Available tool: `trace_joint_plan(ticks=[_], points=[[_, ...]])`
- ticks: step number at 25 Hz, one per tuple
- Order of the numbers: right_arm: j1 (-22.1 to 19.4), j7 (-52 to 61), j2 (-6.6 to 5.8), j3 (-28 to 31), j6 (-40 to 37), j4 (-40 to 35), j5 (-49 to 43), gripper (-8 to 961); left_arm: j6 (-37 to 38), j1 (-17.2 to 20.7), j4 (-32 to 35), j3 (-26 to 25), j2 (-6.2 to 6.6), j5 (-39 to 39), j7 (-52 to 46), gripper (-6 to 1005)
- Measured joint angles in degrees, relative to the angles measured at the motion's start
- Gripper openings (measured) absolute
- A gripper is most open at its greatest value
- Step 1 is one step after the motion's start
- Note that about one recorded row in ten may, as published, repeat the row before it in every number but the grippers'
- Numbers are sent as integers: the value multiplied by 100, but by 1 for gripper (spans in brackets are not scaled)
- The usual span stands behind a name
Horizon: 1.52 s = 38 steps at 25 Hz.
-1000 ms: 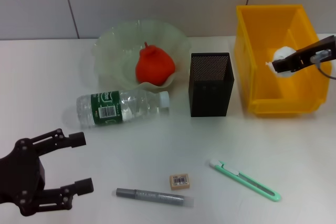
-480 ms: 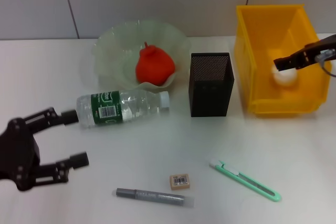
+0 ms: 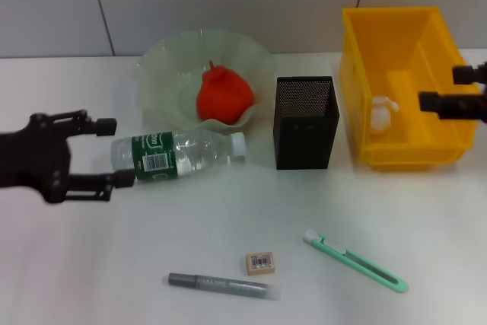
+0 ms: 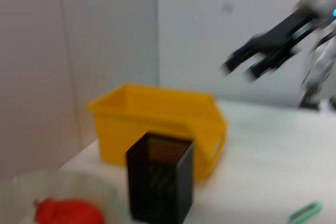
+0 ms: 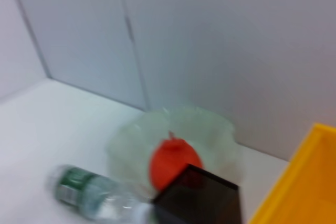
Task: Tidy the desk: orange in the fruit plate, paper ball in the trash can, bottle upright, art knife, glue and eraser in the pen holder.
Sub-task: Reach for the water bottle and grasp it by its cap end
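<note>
A clear bottle [image 3: 179, 154] with a green label lies on its side on the white desk. My left gripper [image 3: 116, 150] is open, with its fingertips well above the bottle's base end. The orange [image 3: 224, 95] sits in the pale green fruit plate [image 3: 156, 66]. The paper ball [image 3: 380, 114] lies inside the yellow bin [image 3: 396, 36]. My right gripper [image 3: 441, 87] is open and empty at the bin's right edge. A green art knife [image 3: 355, 262], an eraser [image 3: 260, 262] and a grey glue stick [image 3: 223, 285] lie at the front. The black mesh pen holder [image 3: 304, 122] stands in the middle.
The left wrist view shows the bin [image 4: 157, 124], the pen holder [image 4: 160, 182], the orange [image 4: 68, 212] and the right gripper [image 4: 260, 56] farther off. The right wrist view shows the bottle [image 5: 89, 198], the orange [image 5: 173, 161] and the pen holder [image 5: 199, 198].
My left gripper has moved away from me and right, to above the bottle's base. My right gripper has let go of the paper ball, which dropped into the bin, and has drawn back right.
</note>
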Motion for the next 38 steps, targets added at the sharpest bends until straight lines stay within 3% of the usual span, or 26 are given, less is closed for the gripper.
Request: trace_joint_plan(ticks=[3,7,8,9,10,13,14,18,19,22,23,29,30,38], points=[[-257,-948,-2,471,-560,495,853,839,-220,-320,366,34,-195,668,-190,856],[-452,-1675,-1,841,-1096,916,1333,839,-522,-554,428,308,-284,944,-402,855],[-567,-2096,-1,1044,-1469,1175,1504,839,-867,-609,394,674,-284,937,-611,855],[-567,-2096,-1,1044,-1469,1175,1504,839,-867,-609,394,674,-284,937,-611,855],[-622,-2470,-4,1274,-1825,1428,1606,839,-1273,-623,386,1140,-286,901,-762,855],[-606,-2613,-34,1563,-2041,1718,1576,839,-1711,-624,386,1711,-292,831,-862,855],[-606,-2613,-34,1563,-2041,1718,1576,839,-1711,-624,386,1711,-292,831,-862,855],[-604,-2627,-100,1781,-2153,1986,1439,839,-2901,-633,394,3231,-296,635,-1083,855],[-604,-2627,-100,1781,-2153,1986,1439,838,-2901,-633,394,3231,-296,635,-1083,855],[-657,-2667,-100,1872,-2189,2041,1423,838,-3379,-643,383,3853,-299,602,-1146,855],[-683,-2690,-87,1940,-2209,2090,1422,838,-3745,-631,357,4297,-305,571,-1171,855],[-729,-2752,-80,2047,-2295,2236,1422,838,-4622,-573,280,5092,-322,558,-1226,790],[-730,-2771,-73,2060,-2298,2293,1422,838,-5032,-562,201,5349,-322,558,-1247,781],[-671,-2778,-77,2068,-2270,2461,1429,837,-6476,-643,-212,6149,-323,556,-1384,781]])
